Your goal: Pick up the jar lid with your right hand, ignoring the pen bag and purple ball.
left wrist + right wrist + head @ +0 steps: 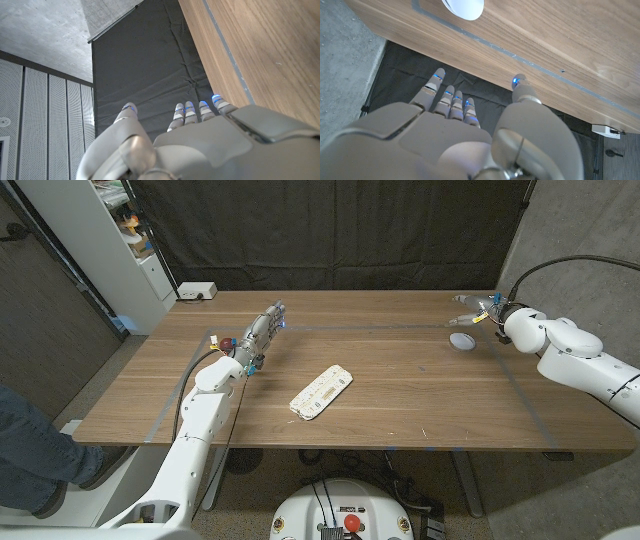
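Note:
The jar lid (461, 340) is a small white disc lying on the wooden table (400, 400) at its far right. My right hand (479, 310) hovers just behind it, near the table's far edge, with its fingers spread and nothing held. In the right wrist view the lid (465, 7) lies on the wood beyond the fingertips (438, 76) of my right hand (455, 135). My left hand (262, 332) is at the far left of the table, fingers stretched out and holding nothing; the left wrist view shows this hand (200, 140) beside the table edge.
A white patterned pen bag (322, 392) lies in the middle of the table. A small dark ball (228, 341) sits beside my left wrist. A white box (197, 291) stands at the back left corner. A person's leg (35, 450) is at the left.

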